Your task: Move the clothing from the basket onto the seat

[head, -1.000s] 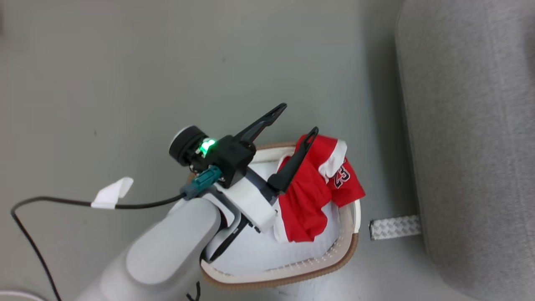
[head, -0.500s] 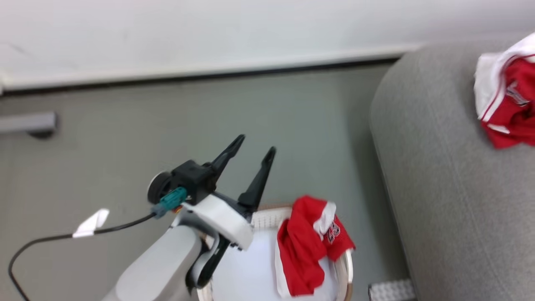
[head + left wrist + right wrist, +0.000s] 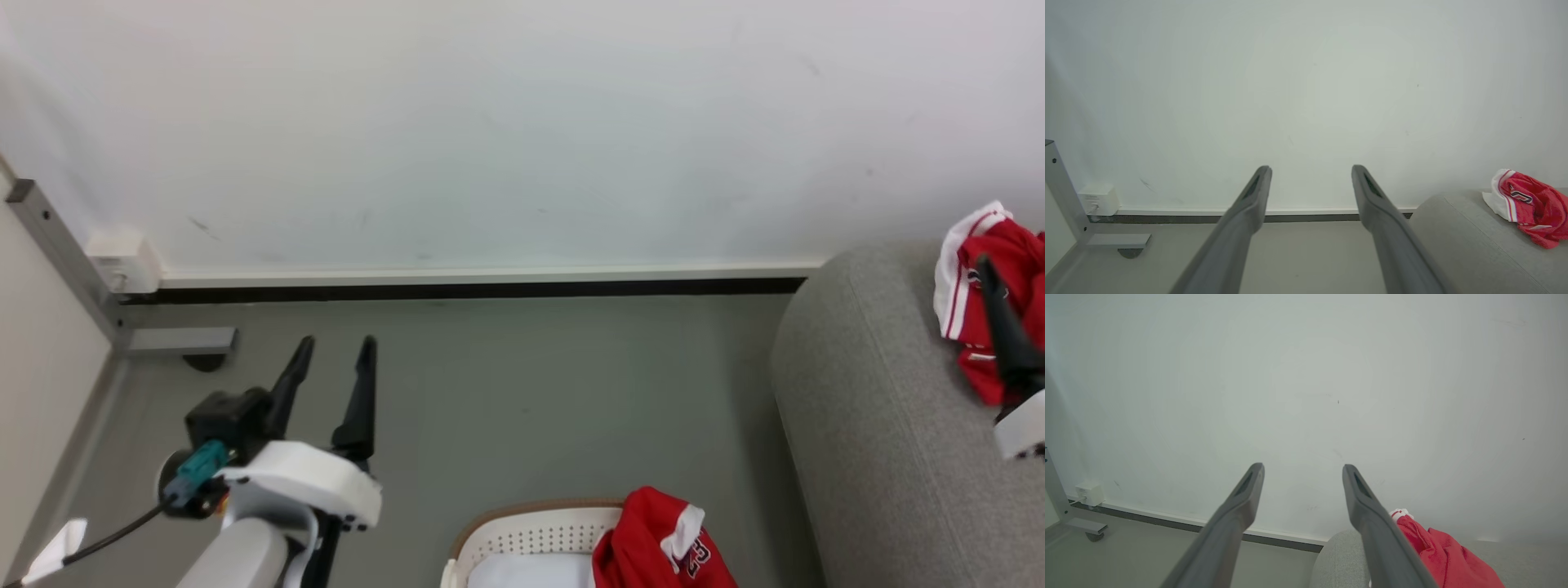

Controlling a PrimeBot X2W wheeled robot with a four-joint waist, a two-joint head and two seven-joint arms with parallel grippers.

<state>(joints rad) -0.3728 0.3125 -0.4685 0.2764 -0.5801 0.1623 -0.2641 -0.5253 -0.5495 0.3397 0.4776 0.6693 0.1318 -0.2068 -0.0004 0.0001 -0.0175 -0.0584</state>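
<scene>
**Both grippers open and empty; one garment on the seat, more in the basket**

Head view: the left gripper (image 3: 337, 345) hangs over bare floor (image 3: 571, 392), left of the basket (image 3: 522, 513). Its fingers are spread with nothing between them and point at the wall (image 3: 522, 122). The red "23" garment (image 3: 653, 539) humps over the basket's right part, with the bare white bottom (image 3: 514, 573) beside it inside. The bottom edge cuts the garment, so I cannot tell its long axis. The seat (image 3: 865, 392) stands to the right, apart from the basket. The red-and-white heap (image 3: 971, 269) lies on it near the wall end, long axis roughly up-down here, white trim on its left.

Left wrist view: the fingers are wide apart, empty and aimed at the wall. The heap sits on top of the seat and slants from white trim at upper left to red at lower right.

Right wrist view: the right gripper (image 3: 1303, 468) is likewise open and empty. Red cloth shows just past its right finger, on the seat.

Judgement: the raised, empty pose reads as travel between placings. The heap looks dropped rather than laid out. The basket load remains.
</scene>
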